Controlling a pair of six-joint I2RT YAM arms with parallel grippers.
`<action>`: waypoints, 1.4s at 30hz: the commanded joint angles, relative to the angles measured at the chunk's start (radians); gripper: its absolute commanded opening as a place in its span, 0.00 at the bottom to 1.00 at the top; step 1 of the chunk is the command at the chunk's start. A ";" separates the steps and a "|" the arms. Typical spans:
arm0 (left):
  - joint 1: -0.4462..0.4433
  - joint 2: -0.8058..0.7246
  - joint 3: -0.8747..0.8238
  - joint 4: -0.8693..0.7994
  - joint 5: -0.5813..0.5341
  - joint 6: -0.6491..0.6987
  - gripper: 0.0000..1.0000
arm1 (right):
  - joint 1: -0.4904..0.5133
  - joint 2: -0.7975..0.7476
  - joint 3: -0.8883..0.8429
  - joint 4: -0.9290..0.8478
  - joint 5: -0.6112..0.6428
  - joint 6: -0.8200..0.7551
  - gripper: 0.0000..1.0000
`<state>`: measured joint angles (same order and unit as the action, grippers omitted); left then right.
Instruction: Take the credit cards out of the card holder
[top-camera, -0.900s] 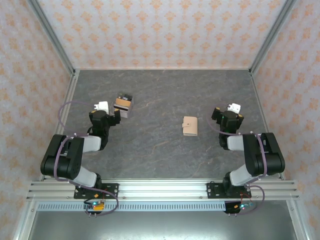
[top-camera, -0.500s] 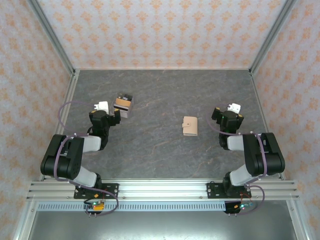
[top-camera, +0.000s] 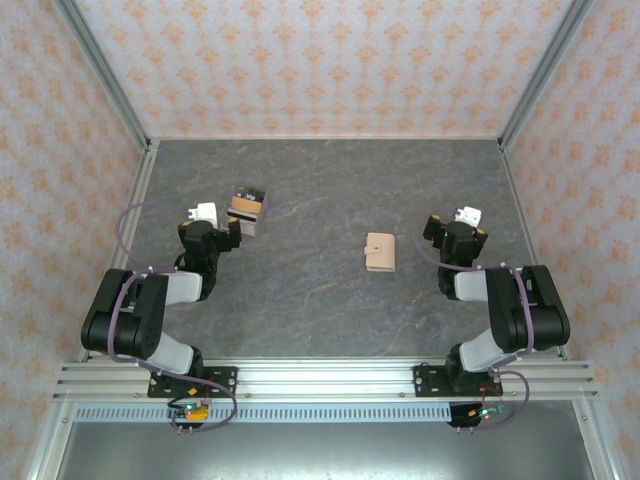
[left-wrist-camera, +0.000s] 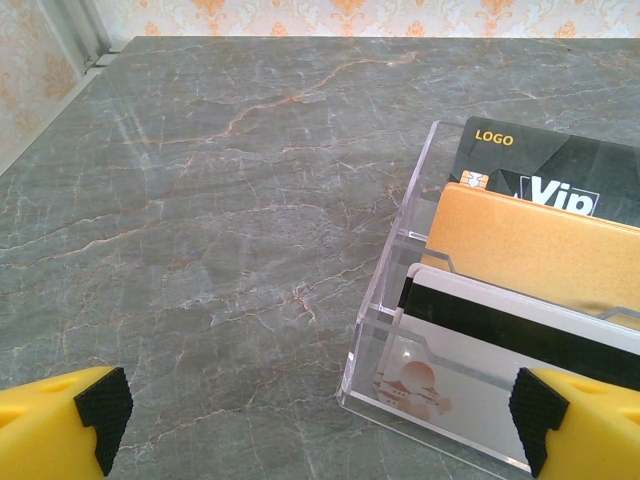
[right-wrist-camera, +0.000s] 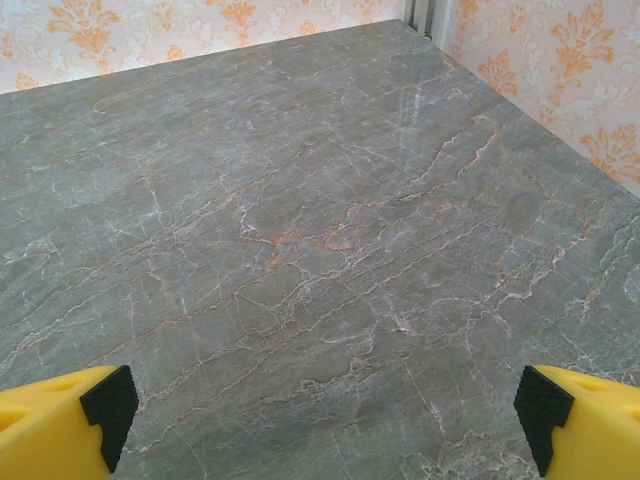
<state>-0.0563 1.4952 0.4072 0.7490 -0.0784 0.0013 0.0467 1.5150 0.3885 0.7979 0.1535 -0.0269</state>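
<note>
The card holder (top-camera: 380, 252), a beige wallet with a small snap tab, lies closed on the table right of centre; its inside is hidden. Three credit cards stand in a clear acrylic stand (top-camera: 247, 211) at the back left: a black one (left-wrist-camera: 560, 170), an orange one (left-wrist-camera: 540, 250) and a white one with a black stripe (left-wrist-camera: 470, 350). My left gripper (left-wrist-camera: 320, 410) is open just in front of the stand's near left corner, holding nothing. My right gripper (right-wrist-camera: 320, 410) is open over bare table, to the right of the card holder (top-camera: 452, 232).
The table is grey marble (top-camera: 320, 180) with patterned walls on three sides and metal posts (top-camera: 525, 75) at the back corners. Both arms sit folded near their bases (top-camera: 130, 320) at the front rail.
</note>
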 joint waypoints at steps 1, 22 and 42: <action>0.009 -0.020 0.029 -0.040 -0.017 0.012 1.00 | -0.002 -0.053 0.037 -0.071 0.025 0.015 0.99; -0.067 -0.264 0.452 -0.944 0.199 -0.462 1.00 | 0.012 -0.064 0.558 -1.213 -0.482 0.468 0.87; -0.220 -0.095 0.492 -0.926 0.324 -0.588 1.00 | 0.253 0.323 0.802 -1.272 -0.560 0.410 0.56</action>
<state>-0.2562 1.3903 0.8551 -0.1574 0.2329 -0.5575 0.2569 1.8076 1.1355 -0.4355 -0.3977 0.4057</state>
